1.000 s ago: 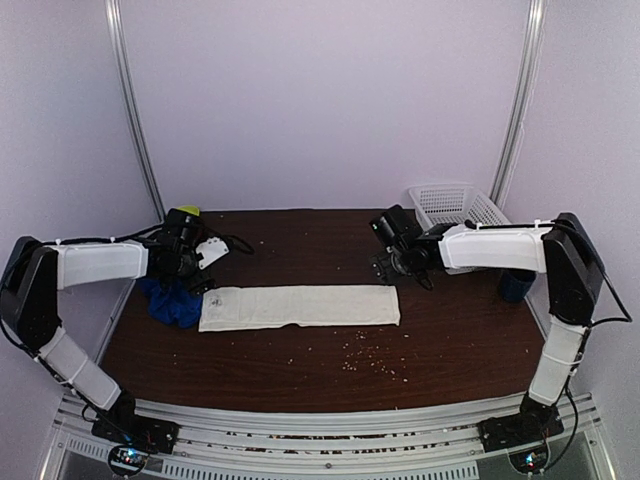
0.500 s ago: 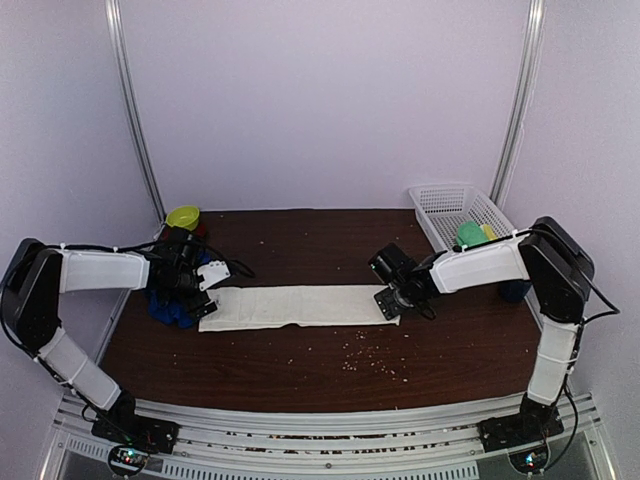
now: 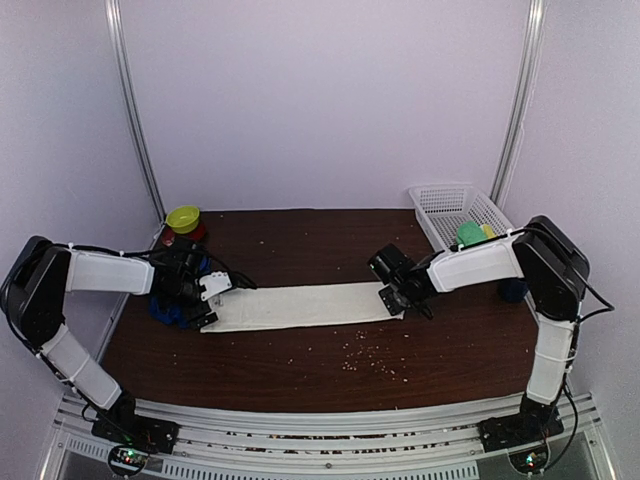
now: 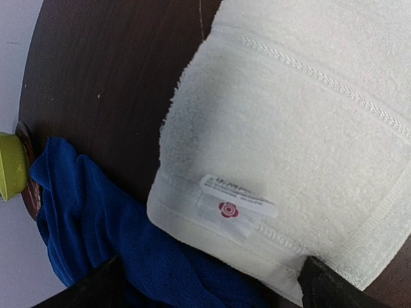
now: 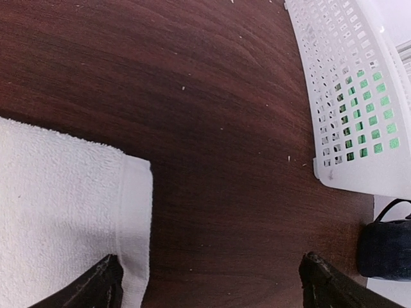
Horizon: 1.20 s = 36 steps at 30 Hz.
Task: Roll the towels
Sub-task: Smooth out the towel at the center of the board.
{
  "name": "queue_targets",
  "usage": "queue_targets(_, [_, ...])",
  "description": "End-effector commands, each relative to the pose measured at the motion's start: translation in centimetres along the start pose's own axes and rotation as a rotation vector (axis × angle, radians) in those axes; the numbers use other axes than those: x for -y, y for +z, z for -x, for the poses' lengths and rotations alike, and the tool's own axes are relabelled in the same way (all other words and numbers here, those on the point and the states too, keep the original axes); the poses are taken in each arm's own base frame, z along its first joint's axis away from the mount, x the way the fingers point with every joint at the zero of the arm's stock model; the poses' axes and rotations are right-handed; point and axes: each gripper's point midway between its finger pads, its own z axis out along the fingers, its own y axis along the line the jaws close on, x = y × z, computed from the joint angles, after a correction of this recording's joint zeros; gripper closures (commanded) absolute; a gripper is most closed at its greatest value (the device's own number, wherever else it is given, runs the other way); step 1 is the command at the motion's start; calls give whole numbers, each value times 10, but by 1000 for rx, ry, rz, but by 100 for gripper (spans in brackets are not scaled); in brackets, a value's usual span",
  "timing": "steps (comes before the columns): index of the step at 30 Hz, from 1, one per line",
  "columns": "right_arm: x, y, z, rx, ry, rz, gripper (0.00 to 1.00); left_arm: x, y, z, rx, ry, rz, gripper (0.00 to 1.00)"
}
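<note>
Both arms have dropped since a second ago. From above, my left gripper sits at the left end of the white towel and my right gripper at its right end. The towel lies flat with its long axis left-right, and the blue towel is bunched at its left.

Left wrist: fingers spread wide, holding nothing. The sewn tag shows a red flower mark, its print unreadable.

Right wrist: fingers wide and empty beside the hem, with the basket beyond.

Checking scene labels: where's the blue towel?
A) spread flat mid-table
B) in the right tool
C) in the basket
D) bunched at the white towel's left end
D: the blue towel lies crumpled against the left end of the white towel, not flat or in the basket.
</note>
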Motion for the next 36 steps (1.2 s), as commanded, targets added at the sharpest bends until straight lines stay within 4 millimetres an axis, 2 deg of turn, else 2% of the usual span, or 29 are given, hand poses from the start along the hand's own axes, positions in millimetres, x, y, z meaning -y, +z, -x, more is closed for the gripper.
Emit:
queue_targets(1, [21, 7, -4, -36, -39, -97, 4, 12, 4, 7, 18, 26, -33, 2])
queue_targets(5, [24, 2, 6, -21, -28, -93, 4, 8, -2, 15, 49, 20, -32, 2])
queue_targets(10, [31, -19, 25, 41, 42, -30, 1, -12, -25, 38, 135, -26, -10, 2])
queue_targets(14, [32, -44, 40, 135, 132, 89, 0, -39, -45, 51, 193, -76, 26, 2])
queue_targets(17, [27, -61, 46, 203, 215, 222, 0, -63, -50, 50, 210, -137, 86, 2])
queue_targets(21, [10, -75, 44, 224, 298, 384, 1, -87, -37, 41, 186, -219, 169, 2])
queue_targets(24, [-6, -78, 38, 205, 351, 487, 10, -91, -23, 39, 172, -225, 191, 2])
queue_targets(26, [-12, -75, 33, 191, 378, 512, 14, -91, -12, 36, 149, -222, 196, 2])
queue_targets(28, [-17, -69, 27, 176, 398, 526, 17, -100, -4, 29, 110, -238, 253, 2])
queue_targets(34, [-27, -55, 16, 137, 433, 561, 20, -132, 13, -7, -11, -338, 376, 2])
queue_targets(36, [-31, -50, 13, 124, 435, 566, 20, -134, 20, -15, -33, -333, 379, 2])
